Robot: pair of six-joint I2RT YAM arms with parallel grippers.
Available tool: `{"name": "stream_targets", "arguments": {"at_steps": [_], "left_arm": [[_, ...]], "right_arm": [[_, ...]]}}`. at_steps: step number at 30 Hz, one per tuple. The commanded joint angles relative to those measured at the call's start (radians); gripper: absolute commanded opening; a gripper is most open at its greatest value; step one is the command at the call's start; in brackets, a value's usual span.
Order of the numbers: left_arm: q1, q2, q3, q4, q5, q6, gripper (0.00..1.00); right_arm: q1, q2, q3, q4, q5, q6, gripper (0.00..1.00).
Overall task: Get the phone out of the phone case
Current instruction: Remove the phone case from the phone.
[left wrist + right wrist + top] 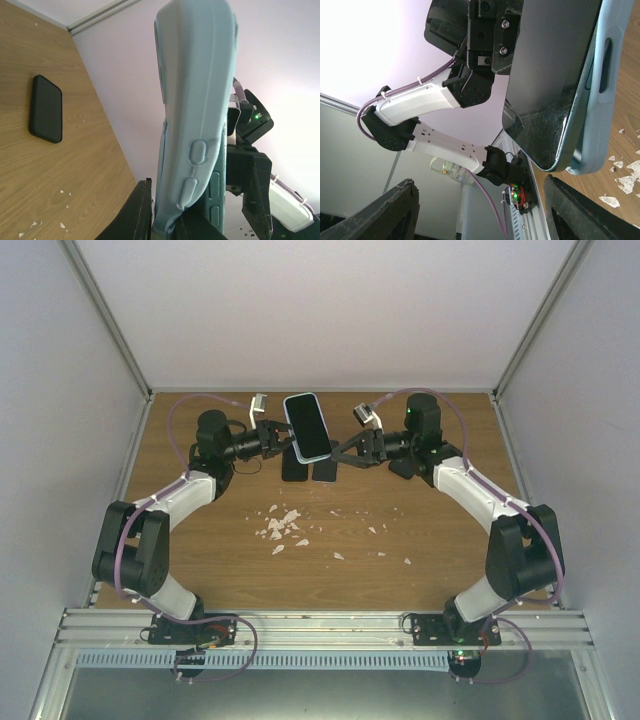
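With the whole near end of the phone (308,427) sprung out of the pale blue phone case (200,75), I judge it could slide free and drop to the table (420,520). The left gripper (274,438) is clamped only on the case, and the right gripper (346,453) has its jaws apart at 4 o'clock. The phone is held in the air over the table's far middle, screen up, with its long axis running 11 to 5 o'clock in the top view.
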Motion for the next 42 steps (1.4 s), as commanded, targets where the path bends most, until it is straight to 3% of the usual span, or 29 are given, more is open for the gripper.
{"name": "stream_targets", "arguments": {"at_steps": [1, 10, 15, 23, 38, 42], "left_arm": [[-0.009, -0.022, 0.009, 0.125, 0.001, 0.018, 0.0], [-0.011, -0.023, 0.0, 0.154, 0.002, -0.002, 0.0], [-0.014, -0.031, -0.01, 0.149, 0.005, 0.01, 0.0], [-0.068, -0.048, -0.005, 0.109, 0.034, 0.09, 0.0], [-0.161, -0.061, 0.039, -0.03, 0.067, 0.288, 0.0], [-0.178, -0.061, 0.052, -0.074, 0.064, 0.334, 0.0]], "right_arm": [[0.012, 0.019, 0.008, 0.016, -0.005, 0.005, 0.68], [0.011, 0.034, -0.005, -0.003, 0.0, -0.029, 0.6], [0.011, 0.035, 0.013, -0.002, -0.001, -0.03, 0.6], [0.012, 0.057, 0.051, -0.003, -0.003, -0.032, 0.56], [-0.01, 0.064, 0.063, -0.014, 0.02, -0.039, 0.42], [-0.022, 0.064, 0.061, -0.032, 0.04, -0.051, 0.31]]}}
